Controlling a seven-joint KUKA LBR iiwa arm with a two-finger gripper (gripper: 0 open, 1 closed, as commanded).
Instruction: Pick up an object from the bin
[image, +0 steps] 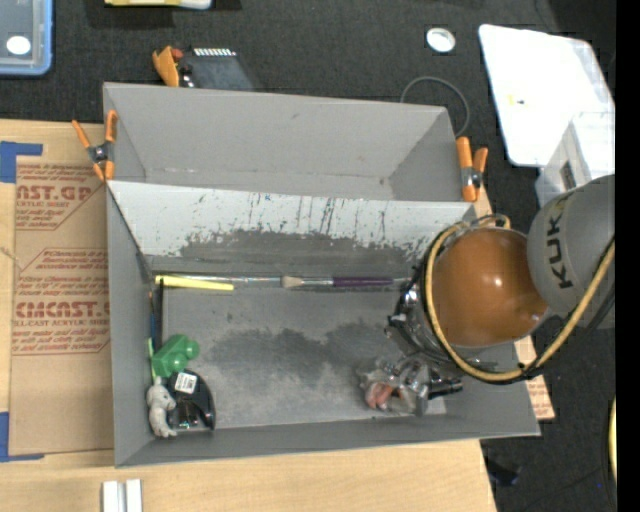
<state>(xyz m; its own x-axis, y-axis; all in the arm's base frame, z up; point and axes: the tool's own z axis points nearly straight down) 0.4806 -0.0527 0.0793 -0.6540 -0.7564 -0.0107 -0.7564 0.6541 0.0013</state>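
Note:
My gripper (414, 374) is low over the bin's near right corner, under the arm's orange dome. Directly at it lies a small pinkish and grey thing (380, 395) on the bin floor; I cannot tell whether the gripper touches it. Along the foot of the back wall lies a paintbrush with a purple handle (345, 284), its bristles pointing left, and a thin stick with a yellow end (195, 284) continues the line to the left.
In the near left corner lie a green plastic piece (175, 354), a black thing with a white label (192, 398) and a small whitish thing (158, 408). A dark blue pen (156, 318) runs along the left wall. The arm fills the bin's right side.

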